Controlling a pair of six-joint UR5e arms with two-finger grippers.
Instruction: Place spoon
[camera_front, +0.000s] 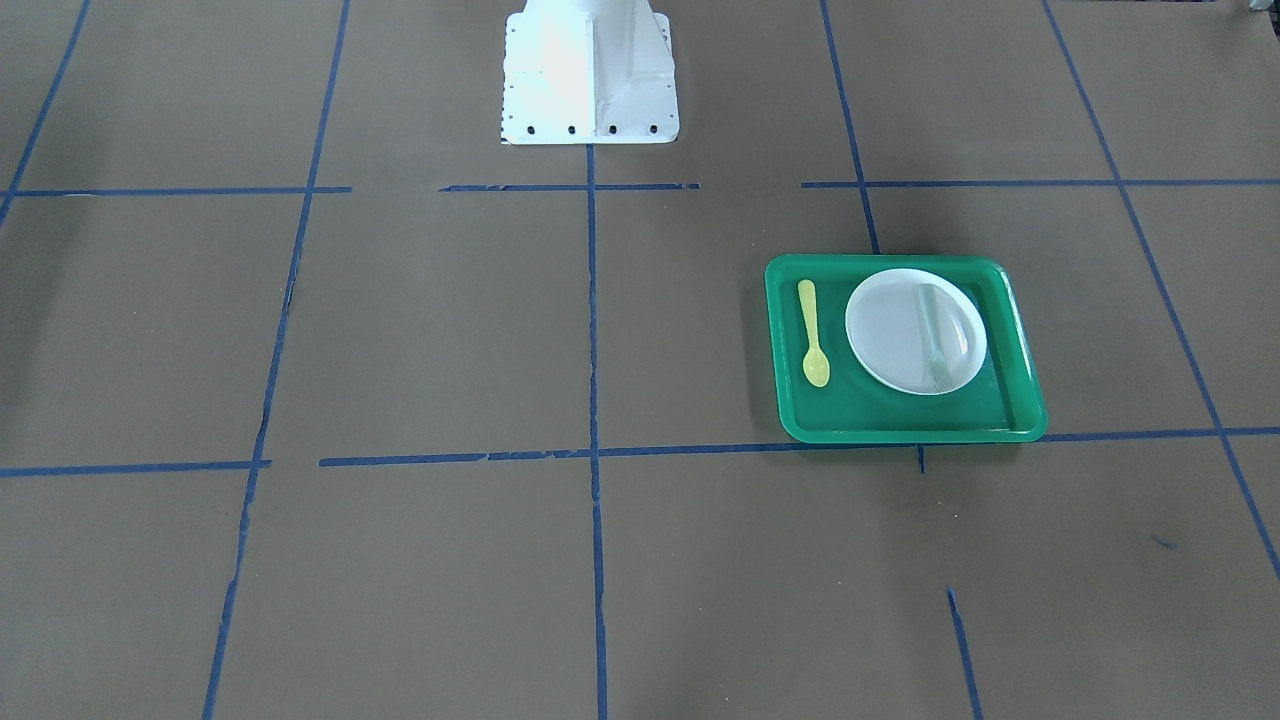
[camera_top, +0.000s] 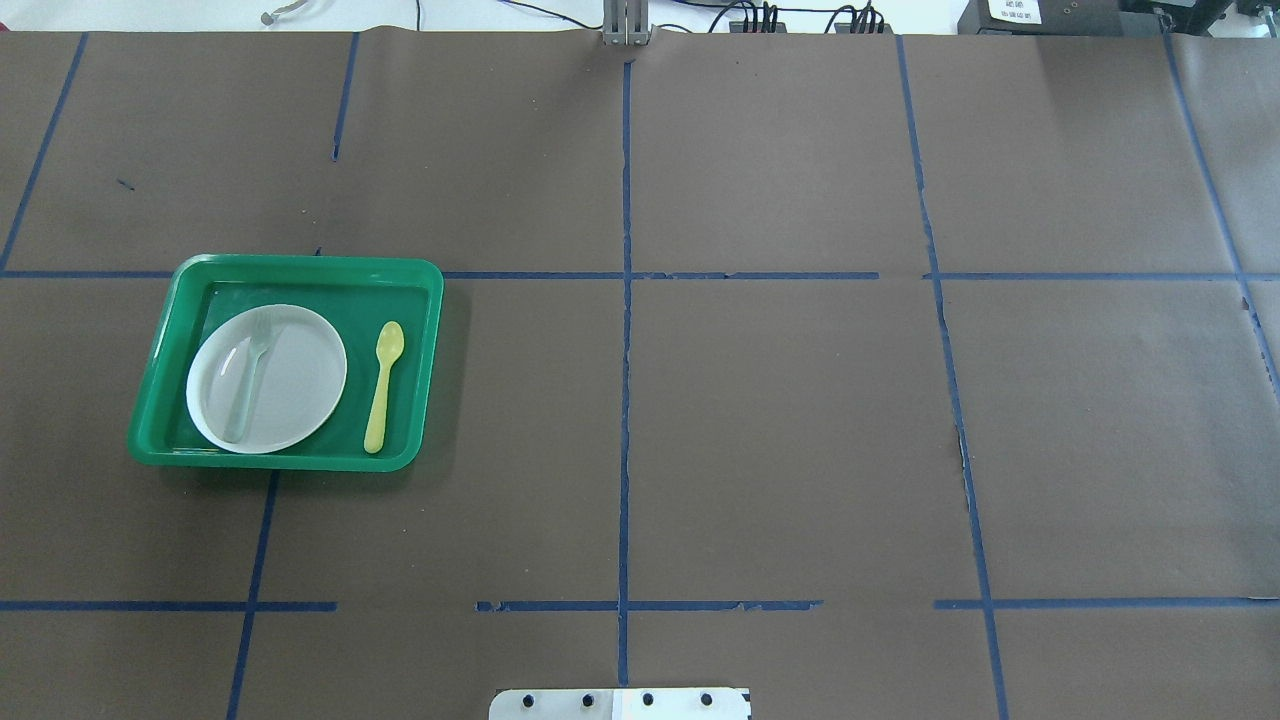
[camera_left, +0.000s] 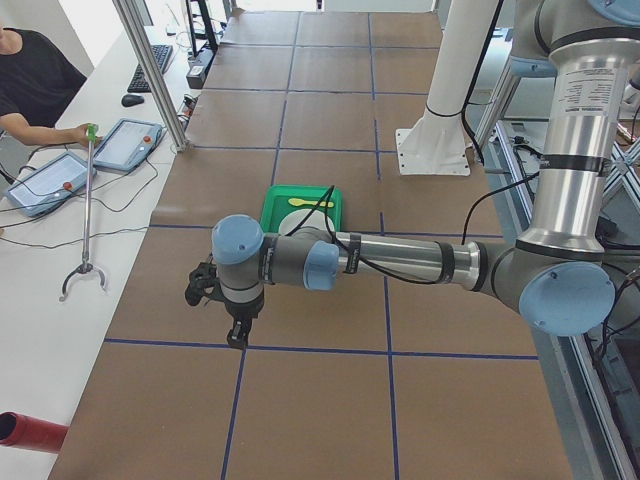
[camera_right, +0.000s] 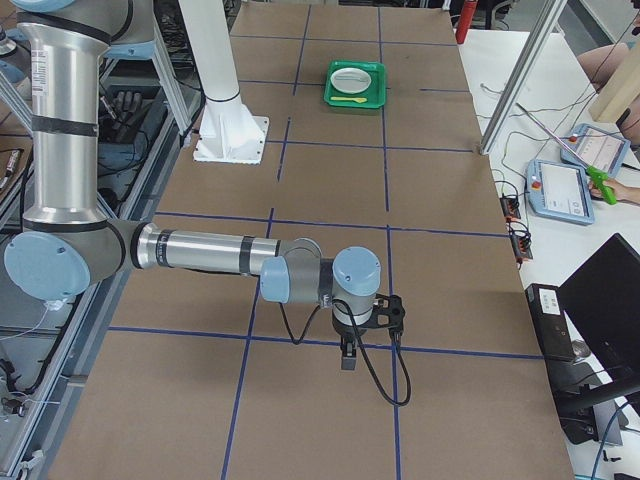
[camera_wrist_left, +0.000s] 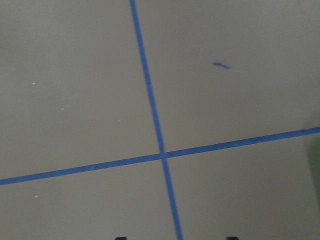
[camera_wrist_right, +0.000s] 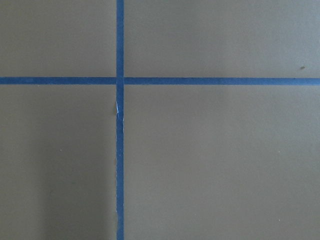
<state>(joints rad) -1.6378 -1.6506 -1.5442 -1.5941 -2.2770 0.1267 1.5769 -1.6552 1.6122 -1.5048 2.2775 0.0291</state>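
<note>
The pale yellow spoon lies flat on the floor of a green tray, beside a white plate, and touches nothing else. It also shows in the overhead view, right of the plate, inside the tray. My left gripper hangs pointing down over bare table, well away from the tray. My right gripper hangs over bare table, far from the tray. Both show only in the side views, the left partly open, but I cannot tell whether the right is open or shut.
A pale grey-green fork lies on the plate. The robot's white base stands at the table's edge. Blue tape lines cross the brown table. Operator tablets lie on the side bench, and a person holds a grabber tool over it.
</note>
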